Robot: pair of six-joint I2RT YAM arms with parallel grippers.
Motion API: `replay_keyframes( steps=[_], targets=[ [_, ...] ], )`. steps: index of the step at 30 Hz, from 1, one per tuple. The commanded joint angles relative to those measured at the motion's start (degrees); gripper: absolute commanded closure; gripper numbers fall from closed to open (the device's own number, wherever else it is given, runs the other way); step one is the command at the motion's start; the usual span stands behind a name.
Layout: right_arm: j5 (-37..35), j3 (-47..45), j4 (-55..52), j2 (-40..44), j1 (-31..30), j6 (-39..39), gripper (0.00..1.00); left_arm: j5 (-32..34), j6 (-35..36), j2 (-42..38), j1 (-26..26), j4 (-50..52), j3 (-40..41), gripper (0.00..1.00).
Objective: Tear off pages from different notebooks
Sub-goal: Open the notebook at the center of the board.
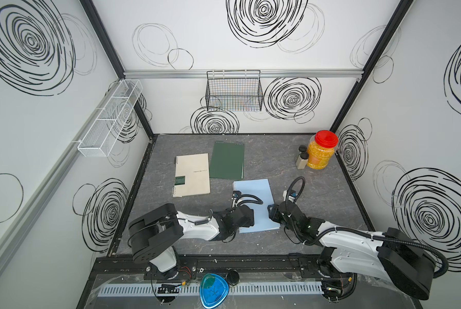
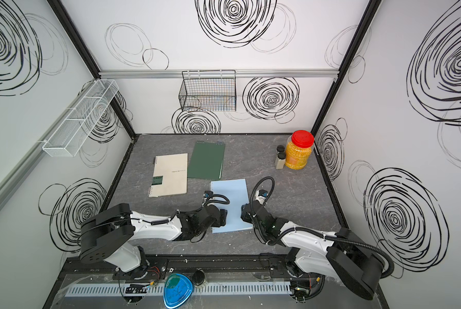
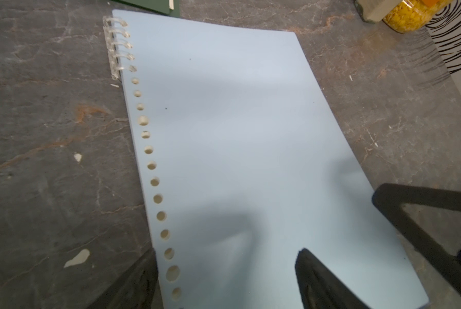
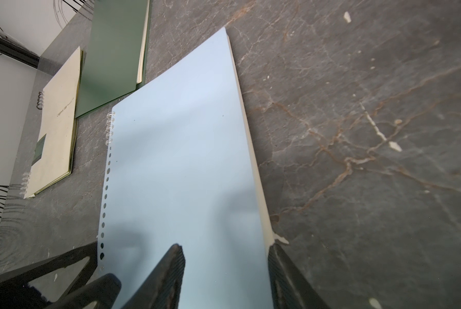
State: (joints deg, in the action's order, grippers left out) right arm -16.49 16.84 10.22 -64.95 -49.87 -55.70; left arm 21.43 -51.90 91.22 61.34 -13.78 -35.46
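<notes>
Three shut notebooks lie on the grey table in both top views: a cream notebook [image 1: 192,174] with a green label, a dark green notebook [image 1: 227,163] behind it, and a light blue notebook [image 1: 256,198] nearest the arms. My left gripper [image 3: 228,252] is open astride the blue cover's punched edge, one finger on the cover and one on the table. My right gripper [image 4: 225,247] is open astride the opposite free edge, where the cream edges of the pages [image 4: 250,149] show under the cover. No loose page is in view.
A red-lidded jar of yellow bits [image 1: 321,151] and two small black-capped bottles [image 1: 301,159] stand at the back right. A black wire basket [image 1: 233,91] hangs on the back wall and a white mesh rack [image 1: 109,120] on the left wall. Small paper scraps [image 3: 77,258] dot the table.
</notes>
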Motion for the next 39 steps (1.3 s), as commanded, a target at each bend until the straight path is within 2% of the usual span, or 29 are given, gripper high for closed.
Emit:
replay_keyframes(
  steps=[1, 5, 13, 18, 30, 39],
  targets=[
    [-0.85, 0.52, -0.66, 1.37, -0.57, -0.55, 0.51, -0.56, -0.13, -1.05, -0.17, -3.00, 0.23, 0.17],
    [0.52, -0.11, 0.36, 3.51, -0.56, -0.57, 0.56, -0.43, -0.05, -1.13, -0.21, -2.90, 0.19, 0.17],
    [9.72, -4.44, 9.72, 7.96, 1.34, -4.24, 0.53, -0.43, -0.19, -1.06, -0.18, -3.27, 0.39, 0.17],
    [12.68, -6.11, 15.67, 8.50, 1.27, -5.79, 0.53, -0.60, -0.22, -1.13, -0.17, -3.71, 0.71, 0.16],
    [13.56, -6.84, 22.75, 9.86, -0.50, -5.53, 0.52, 0.38, -0.11, -2.65, -0.33, -2.29, 0.70, 0.15],
    [12.57, -7.07, 23.52, 13.03, -1.04, -2.63, 0.50, 5.21, 1.99, -10.89, -2.46, 6.85, -0.17, 0.10]
  ],
)
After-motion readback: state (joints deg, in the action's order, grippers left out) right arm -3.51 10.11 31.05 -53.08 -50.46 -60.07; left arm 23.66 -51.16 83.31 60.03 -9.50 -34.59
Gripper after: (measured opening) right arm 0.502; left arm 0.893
